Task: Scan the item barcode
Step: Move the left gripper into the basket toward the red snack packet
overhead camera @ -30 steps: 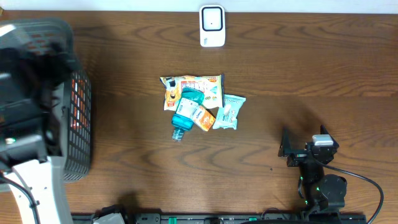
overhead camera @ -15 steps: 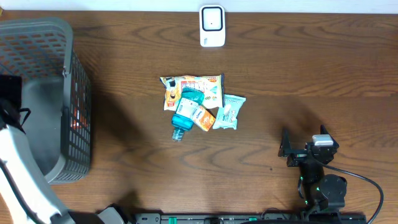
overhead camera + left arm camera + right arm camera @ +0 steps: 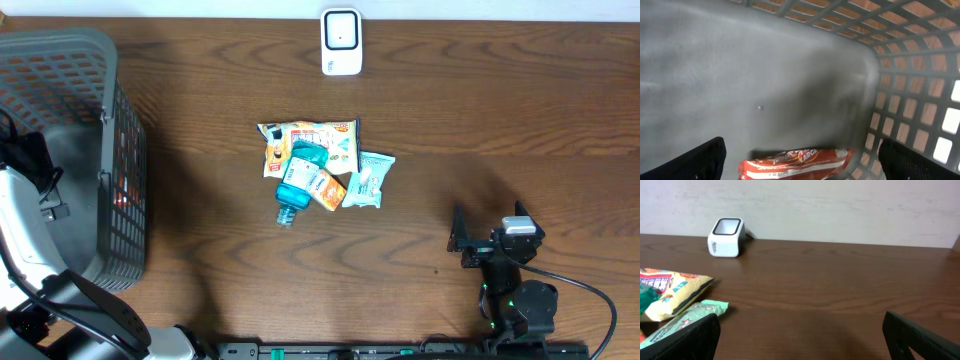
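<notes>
A red snack packet (image 3: 796,163) lies flat on the floor of the grey basket (image 3: 90,60), by its mesh wall. My left gripper (image 3: 800,151) hangs open well above it, one finger on each side, nothing held. In the overhead view the left gripper (image 3: 32,165) sits over the basket's left part. The white barcode scanner (image 3: 341,42) stands at the table's far edge, also visible in the right wrist view as the scanner (image 3: 726,237). My right gripper (image 3: 457,240) is held open well above bare wood at the front right; the right gripper (image 3: 800,332) holds nothing.
A pile lies mid-table: a yellow snack bag (image 3: 312,138), a teal bottle (image 3: 297,178), an orange packet (image 3: 331,190) and a mint-green packet (image 3: 367,180). The basket's mesh wall (image 3: 920,75) rises close on the left gripper's right side.
The left arm has come down over the basket and now covers only its left part. The right arm and the pile have not moved.
</notes>
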Action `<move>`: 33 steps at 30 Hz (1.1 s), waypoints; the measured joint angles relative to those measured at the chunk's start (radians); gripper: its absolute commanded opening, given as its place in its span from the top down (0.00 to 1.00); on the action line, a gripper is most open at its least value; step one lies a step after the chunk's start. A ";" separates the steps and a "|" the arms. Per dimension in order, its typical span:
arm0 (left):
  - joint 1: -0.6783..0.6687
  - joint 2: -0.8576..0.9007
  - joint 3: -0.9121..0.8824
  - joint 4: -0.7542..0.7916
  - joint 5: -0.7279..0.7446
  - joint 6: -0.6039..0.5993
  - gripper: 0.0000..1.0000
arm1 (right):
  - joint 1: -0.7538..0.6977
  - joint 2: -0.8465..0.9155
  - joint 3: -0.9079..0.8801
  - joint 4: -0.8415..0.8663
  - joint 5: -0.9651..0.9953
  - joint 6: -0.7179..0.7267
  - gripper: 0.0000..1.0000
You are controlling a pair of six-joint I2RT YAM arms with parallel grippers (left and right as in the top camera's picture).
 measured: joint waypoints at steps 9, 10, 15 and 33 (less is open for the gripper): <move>0.000 0.043 0.000 -0.021 0.021 -0.210 0.02 | 0.000 0.000 0.000 0.000 0.000 0.000 0.01; 0.000 0.050 0.000 -0.021 0.028 -0.221 0.02 | 0.000 0.000 0.000 0.000 0.000 0.000 0.01; -0.003 0.111 0.000 -0.005 0.087 -0.164 0.02 | 0.000 0.000 0.000 0.000 0.000 0.000 0.01; -0.043 0.297 0.000 0.291 0.380 0.895 0.02 | 0.000 0.000 0.000 0.000 0.000 0.000 0.01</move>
